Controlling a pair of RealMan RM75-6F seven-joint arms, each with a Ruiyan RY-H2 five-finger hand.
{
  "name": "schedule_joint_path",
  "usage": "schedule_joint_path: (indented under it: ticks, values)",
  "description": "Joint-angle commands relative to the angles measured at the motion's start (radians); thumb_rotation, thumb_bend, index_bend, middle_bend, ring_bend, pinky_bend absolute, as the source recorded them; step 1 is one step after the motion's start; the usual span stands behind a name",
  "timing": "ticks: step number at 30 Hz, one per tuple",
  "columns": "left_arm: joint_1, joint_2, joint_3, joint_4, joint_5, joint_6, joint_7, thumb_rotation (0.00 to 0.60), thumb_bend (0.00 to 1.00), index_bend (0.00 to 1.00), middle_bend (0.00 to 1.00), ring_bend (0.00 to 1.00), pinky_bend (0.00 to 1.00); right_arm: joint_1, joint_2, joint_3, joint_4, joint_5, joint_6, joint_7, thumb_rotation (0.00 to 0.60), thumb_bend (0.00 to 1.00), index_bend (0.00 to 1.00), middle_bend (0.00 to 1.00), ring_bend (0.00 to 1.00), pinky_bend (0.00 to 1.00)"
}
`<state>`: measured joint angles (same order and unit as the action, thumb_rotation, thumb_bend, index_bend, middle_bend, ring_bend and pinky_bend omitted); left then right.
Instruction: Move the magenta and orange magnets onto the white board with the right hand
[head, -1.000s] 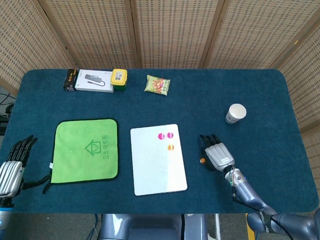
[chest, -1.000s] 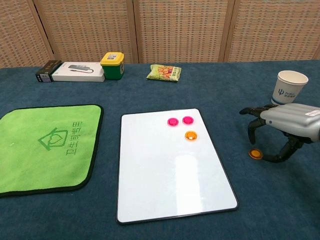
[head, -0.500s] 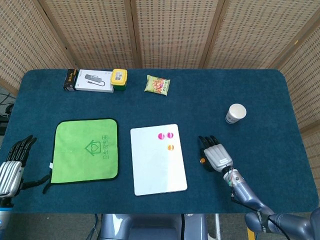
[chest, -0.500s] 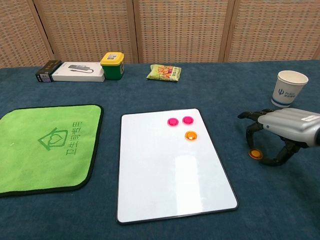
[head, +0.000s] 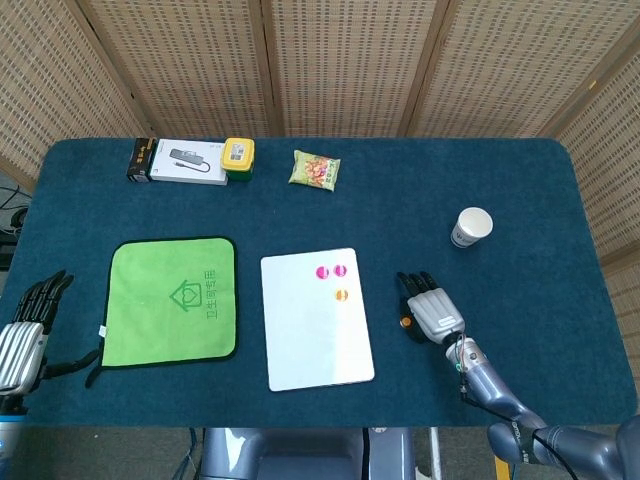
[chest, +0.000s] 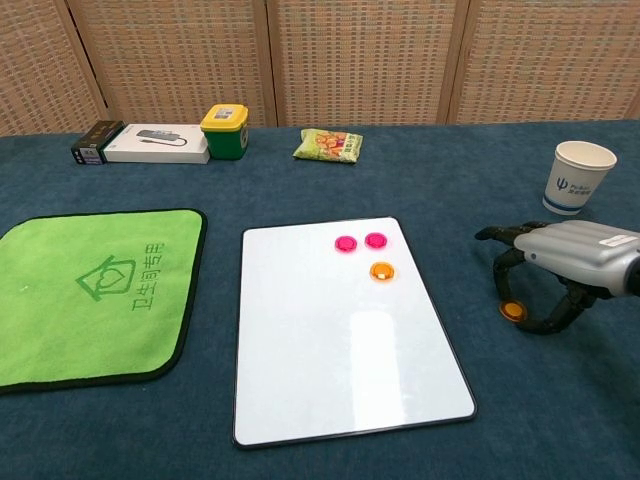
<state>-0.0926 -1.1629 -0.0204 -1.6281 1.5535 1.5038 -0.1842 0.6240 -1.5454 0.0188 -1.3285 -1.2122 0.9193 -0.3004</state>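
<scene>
1. Now right hand (chest: 560, 270) arches over an orange magnet (chest: 512, 310) on the desk (chest: 450, 180), fingers curled round it; grip can't be confirmed.
2. Magnet lies just right of white board (chest: 340, 340).
3. On board's upper right: two magenta magnets (chest: 360, 242), another orange one (chest: 381, 271).
4. Left hand (head: 22, 335) far left of board, fingers apart, holding nothing.

Right hand (chest: 560, 262) lowered — fingers (curled) around orange magnet (chest: 513, 310).

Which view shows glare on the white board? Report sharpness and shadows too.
Chest view: a soft pale sheen on the white board below the magnets; right hand sharp, faint shadow beneath. Head view: white board evenly lit, no glare; everything sharp, shadows weak.
</scene>
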Motion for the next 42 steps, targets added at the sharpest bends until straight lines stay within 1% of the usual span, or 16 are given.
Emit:
schedule_joint_path:
  ticks: [1, 6, 9, 10, 15, 19, 23, 28, 37, 42]
  values:
    - [0.0, 0.0, 0.0, 0.0, 0.0, 0.0, 0.0, 0.6, 0.03, 0.0, 0.0, 0.0, 0.0, -0.003, -0.004, 0.002, 0.006, -0.007, 0.0, 0.009, 0.6, 0.39, 0.57, 0.0, 0.0, 0.0]
    - [0.0, 0.0, 0.0, 0.0, 0.001, 0.0, -0.001, 0.6, 0.03, 0.0, 0.0, 0.0, 0.0, -0.004, 0.006, 0.013, -0.02, -0.019, 0.0, 0.028, 0.6, 0.4, 0.58, 0.0, 0.0, 0.0]
    - [0.0, -0.001, 0.001, 0.0, 0.001, 0.0, -0.001, 0.6, 0.03, 0.0, 0.0, 0.0, 0.0, 0.006, 0.018, 0.031, -0.051, -0.018, -0.005, 0.027, 0.6, 0.4, 0.58, 0.0, 0.0, 0.0]
    - [0.0, 0.0, 0.001, 0.0, 0.002, -0.001, -0.001, 0.6, 0.03, 0.0, 0.0, 0.0, 0.0, 0.03, 0.022, 0.055, -0.08, -0.021, -0.012, 0.013, 0.6, 0.4, 0.58, 0.0, 0.0, 0.0]
    - [-0.001, 0.0, 0.001, -0.001, 0.002, -0.003, 0.0, 0.6, 0.03, 0.0, 0.0, 0.0, 0.0, 0.099, 0.021, 0.121, -0.159, 0.047, -0.054, -0.081, 0.6, 0.4, 0.58, 0.0, 0.0, 0.0]
    - [-0.001, 0.002, 0.001, -0.002, 0.0, -0.004, -0.002, 0.6, 0.03, 0.0, 0.0, 0.0, 0.0, 0.155, -0.009, 0.162, -0.181, 0.126, -0.078, -0.164, 0.6, 0.4, 0.58, 0.0, 0.0, 0.0]
    - [-0.002, 0.004, 0.002, -0.002, -0.001, -0.007, -0.009, 0.6, 0.03, 0.0, 0.0, 0.0, 0.0, 0.211, -0.058, 0.188, -0.165, 0.221, -0.096, -0.242, 0.6, 0.4, 0.58, 0.0, 0.0, 0.0]
    - [-0.002, 0.007, 0.002, -0.002, -0.004, -0.011, -0.018, 0.6, 0.03, 0.0, 0.0, 0.0, 0.0, 0.282, -0.132, 0.202, -0.118, 0.32, -0.105, -0.32, 0.6, 0.4, 0.58, 0.0, 0.0, 0.0]
    - [-0.003, 0.011, 0.003, -0.005, -0.007, -0.015, -0.026, 0.6, 0.03, 0.0, 0.0, 0.0, 0.0, 0.359, -0.233, 0.222, -0.002, 0.451, -0.083, -0.381, 0.6, 0.4, 0.58, 0.0, 0.0, 0.0]
    - [-0.003, 0.012, 0.003, -0.005, -0.006, -0.015, -0.029, 0.6, 0.05, 0.0, 0.0, 0.0, 0.0, 0.377, -0.255, 0.216, 0.037, 0.484, -0.071, -0.398, 0.6, 0.4, 0.58, 0.0, 0.0, 0.0]
